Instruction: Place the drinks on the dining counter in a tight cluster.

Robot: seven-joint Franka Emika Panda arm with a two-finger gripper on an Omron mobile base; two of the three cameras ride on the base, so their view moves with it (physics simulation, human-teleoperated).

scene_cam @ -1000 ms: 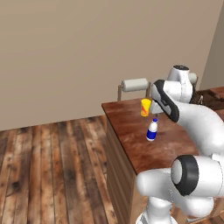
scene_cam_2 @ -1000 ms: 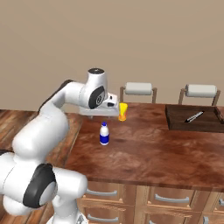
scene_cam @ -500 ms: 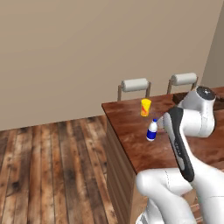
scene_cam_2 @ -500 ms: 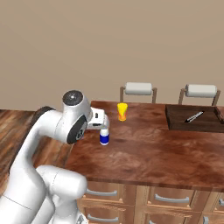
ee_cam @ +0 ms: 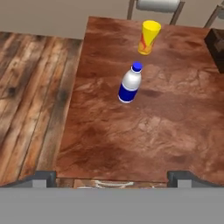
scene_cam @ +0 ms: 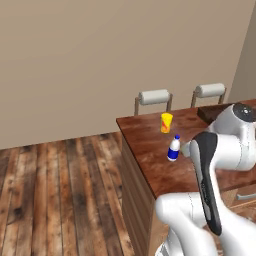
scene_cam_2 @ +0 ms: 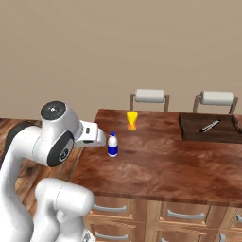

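Note:
A yellow cup with a red mark [scene_cam_2: 132, 120] [scene_cam: 166, 122] [ee_cam: 148, 36] stands near the far left of the dining counter [scene_cam_2: 160, 165] [ee_cam: 131, 135] [scene_cam: 145, 145]. A white bottle with a blue label [scene_cam_2: 112, 144] [scene_cam: 173, 148] [ee_cam: 130, 83] stands upright a short way nearer, apart from the cup. My gripper [ee_cam: 112, 178] [scene_cam_2: 101, 139] hovers at the counter's near edge, on the near side of the bottle, open wide and holding nothing. Its fingertips [ee_cam: 43, 177] are far apart, and the bottle is well ahead of them.
Two stools with grey cylinder backs [scene_cam_2: 150, 96] [scene_cam_2: 217, 98] stand behind the counter. A dark board with a knife [scene_cam_2: 208, 127] lies at the far right. Drawer fronts [scene_cam_2: 179, 215] face the base. Wooden floor [scene_cam: 60, 190] spreads to the left.
The arm has swung back from beside the yellow cup toward the counter's near edge. The jaws stayed open. Cup and bottle have not moved.

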